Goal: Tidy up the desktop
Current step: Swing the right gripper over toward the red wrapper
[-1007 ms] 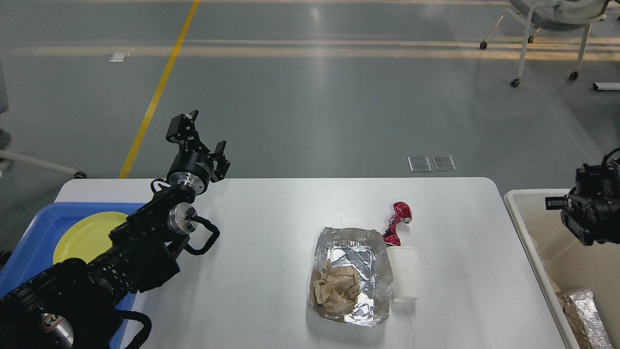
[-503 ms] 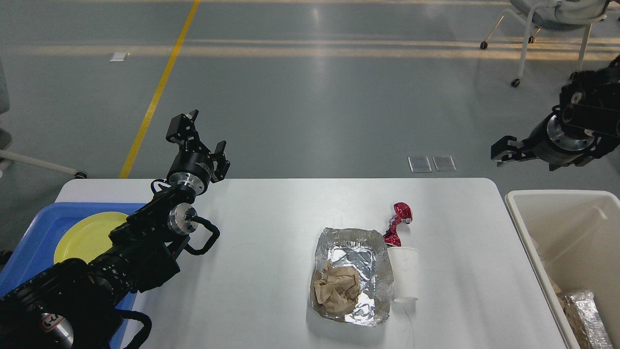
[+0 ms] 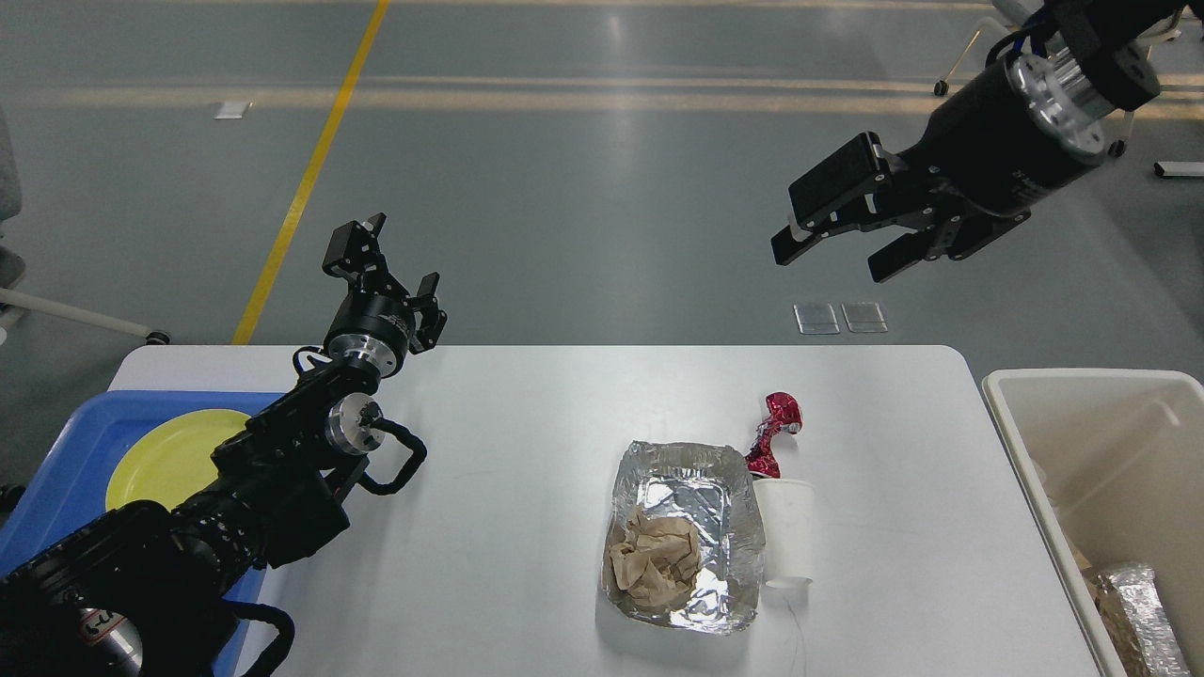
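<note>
- The white table (image 3: 527,527) fills the lower middle of the view, carrying a foil tray (image 3: 682,536) with crumpled brown paper (image 3: 654,559), a white cup (image 3: 785,531) on its side and a red wrapper (image 3: 773,432).
- Right gripper (image 3: 832,249) hangs well above the table's far edge, jaws spread apart, nothing in them.
- Left gripper (image 3: 400,259) sits over the far left corner, jaws apart too, empty.
- Blue tray (image 3: 71,451) with yellow plate (image 3: 169,456) at left, cream bin (image 3: 1110,470) at right.
</note>
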